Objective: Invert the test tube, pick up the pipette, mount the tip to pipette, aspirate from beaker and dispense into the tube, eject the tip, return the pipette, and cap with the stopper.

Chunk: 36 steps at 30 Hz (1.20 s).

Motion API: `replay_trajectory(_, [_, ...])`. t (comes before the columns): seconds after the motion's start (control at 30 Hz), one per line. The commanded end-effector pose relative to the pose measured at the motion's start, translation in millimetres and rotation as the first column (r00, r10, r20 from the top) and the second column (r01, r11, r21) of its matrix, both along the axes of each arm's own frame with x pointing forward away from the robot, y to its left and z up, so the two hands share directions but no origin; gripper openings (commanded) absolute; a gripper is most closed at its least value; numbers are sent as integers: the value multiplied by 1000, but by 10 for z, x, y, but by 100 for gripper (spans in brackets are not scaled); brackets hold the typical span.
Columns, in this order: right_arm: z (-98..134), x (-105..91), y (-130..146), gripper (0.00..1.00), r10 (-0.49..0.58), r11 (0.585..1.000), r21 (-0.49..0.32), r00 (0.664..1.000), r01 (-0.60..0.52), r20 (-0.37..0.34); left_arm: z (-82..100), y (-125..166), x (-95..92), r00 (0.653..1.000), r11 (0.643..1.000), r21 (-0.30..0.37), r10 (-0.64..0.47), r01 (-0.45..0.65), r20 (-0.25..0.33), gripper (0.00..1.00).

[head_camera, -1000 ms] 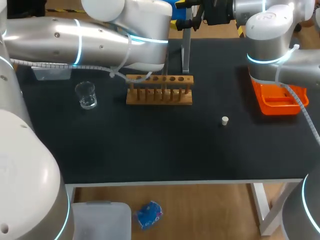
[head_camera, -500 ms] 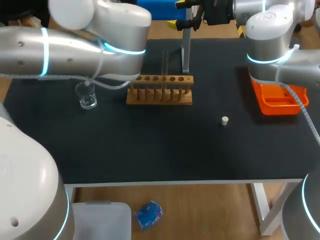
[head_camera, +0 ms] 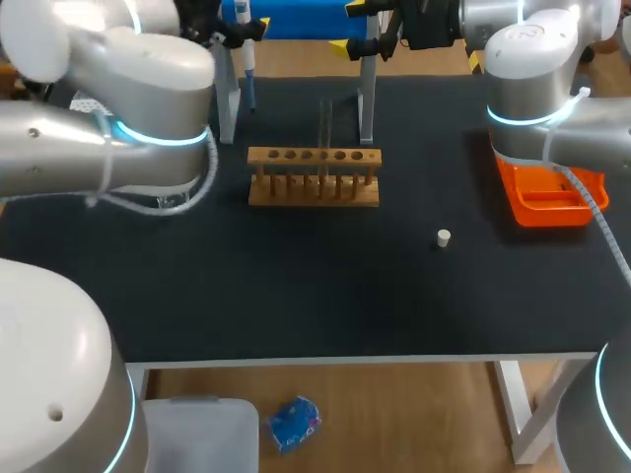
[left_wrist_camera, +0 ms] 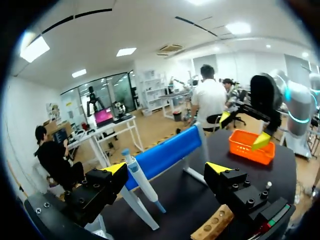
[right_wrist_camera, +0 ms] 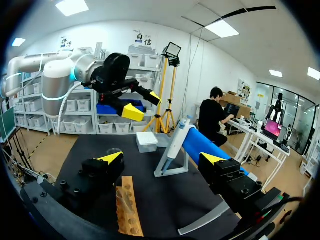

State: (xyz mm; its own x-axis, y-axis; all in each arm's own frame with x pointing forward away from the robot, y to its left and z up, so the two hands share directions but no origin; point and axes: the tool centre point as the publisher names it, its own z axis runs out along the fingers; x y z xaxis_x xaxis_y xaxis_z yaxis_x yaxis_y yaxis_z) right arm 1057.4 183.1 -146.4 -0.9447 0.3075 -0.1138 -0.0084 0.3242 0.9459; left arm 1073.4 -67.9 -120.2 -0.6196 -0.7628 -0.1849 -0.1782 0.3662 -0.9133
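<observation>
My left arm (head_camera: 148, 108) swings away from the wooden test tube rack (head_camera: 314, 177) toward the back left corner of the table. Its thick silver body now covers the place where I saw the clear glass beaker before. The thin glass test tube (head_camera: 325, 123), hidden one second ago, now stands uncovered in the rack. The left gripper (left_wrist_camera: 167, 170) now faces the white and blue pipette (left_wrist_camera: 142, 182) on its stand.

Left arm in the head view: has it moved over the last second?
Yes. The silver left arm has swung leftward, clear of the brown wooden test tube rack it overhung earlier.
</observation>
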Motion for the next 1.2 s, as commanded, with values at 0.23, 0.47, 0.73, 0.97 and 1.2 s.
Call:
replay_trajectory(0.23, [4, 3, -8, 100, 2, 1000, -2, 1000, -2, -2, 15, 123, -78, 892, 898, -54, -440, 436, -102, 100])
replay_trajectory(0.47, [4, 3, -8, 100, 2, 1000, -2, 1000, -2, -2, -88, -68, -270, 865, 872, -67, -490, 485, -111, 100])
replay_trajectory(0.73, [4, 3, -8, 100, 2, 1000, -2, 1000, -2, -2, -264, -542, -834, 825, 828, -85, -560, 555, -74, 100])
replay_trajectory(0.97, [4, 3, -8, 100, 2, 1000, -2, 1000, -2, -2, -576, -738, -954, 865, 878, -110, -479, 467, -151, 100])
replay_trajectory(1.2, [4, 3, -8, 100, 2, 1000, -2, 1000, -2, -2, -762, -772, -970, 906, 924, -121, -379, 362, -189, 100])
